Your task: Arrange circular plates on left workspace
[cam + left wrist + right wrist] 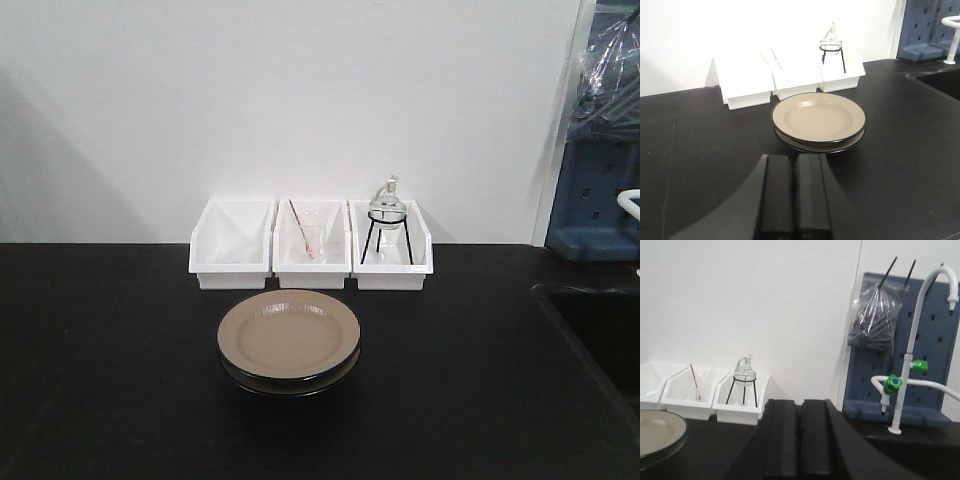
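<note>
Circular plates (289,334) sat stacked mid-countertop (100,380), before white bins (311,245), untouched. My left gripper (793,192) clenched, empty, aimed at stack, presumably for approach. My right gripper (800,437) clenched, empty, moving.

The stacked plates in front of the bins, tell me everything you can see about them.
The two plates are round, shallow and glossy, beige-tan inside with a thin dark rim and dark underside. They look like glazed ceramic or melamine. One sits on the other, slightly offset so that the lower one's edge shows. They lie flat on the black countertop, just in front of the middle white bin, touching nothing else.
</note>
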Controlling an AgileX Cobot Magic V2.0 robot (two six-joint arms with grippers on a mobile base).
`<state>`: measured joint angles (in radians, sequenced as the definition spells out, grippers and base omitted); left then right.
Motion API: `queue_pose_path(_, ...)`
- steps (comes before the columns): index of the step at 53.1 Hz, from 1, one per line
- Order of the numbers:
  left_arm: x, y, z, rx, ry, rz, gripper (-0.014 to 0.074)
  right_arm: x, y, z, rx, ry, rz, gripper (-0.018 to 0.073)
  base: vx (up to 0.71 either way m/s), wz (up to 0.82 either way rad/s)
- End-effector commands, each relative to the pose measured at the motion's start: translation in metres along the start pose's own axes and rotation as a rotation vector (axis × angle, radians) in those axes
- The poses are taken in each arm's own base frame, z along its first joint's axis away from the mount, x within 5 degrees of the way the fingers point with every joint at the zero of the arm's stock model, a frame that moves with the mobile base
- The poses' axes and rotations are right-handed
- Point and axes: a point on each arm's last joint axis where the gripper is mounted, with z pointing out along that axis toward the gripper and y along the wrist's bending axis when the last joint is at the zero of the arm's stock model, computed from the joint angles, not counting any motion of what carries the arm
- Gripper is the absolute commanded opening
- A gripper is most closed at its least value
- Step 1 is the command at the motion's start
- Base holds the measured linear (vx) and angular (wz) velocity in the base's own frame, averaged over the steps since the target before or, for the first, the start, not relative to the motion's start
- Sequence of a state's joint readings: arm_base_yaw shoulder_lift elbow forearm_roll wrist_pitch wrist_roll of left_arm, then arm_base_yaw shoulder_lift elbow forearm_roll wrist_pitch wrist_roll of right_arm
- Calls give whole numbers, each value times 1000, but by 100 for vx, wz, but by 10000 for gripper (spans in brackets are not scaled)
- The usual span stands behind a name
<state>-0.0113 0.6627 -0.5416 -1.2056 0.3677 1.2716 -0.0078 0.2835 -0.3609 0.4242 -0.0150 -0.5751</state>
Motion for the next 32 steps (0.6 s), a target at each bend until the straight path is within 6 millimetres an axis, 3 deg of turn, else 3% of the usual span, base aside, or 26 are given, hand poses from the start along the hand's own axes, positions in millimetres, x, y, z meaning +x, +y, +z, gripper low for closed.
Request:
queue_pose_path(1, -11, -1, -3, 2, -49, -43, 1, -12, -2, -10, 19, -77, -9, -1, 0, 0)
queue_pose_path(32, -10, -3, -3, 30, -39, -39, 1, 0, 1, 7, -15, 43, 30, 1, 0, 0)
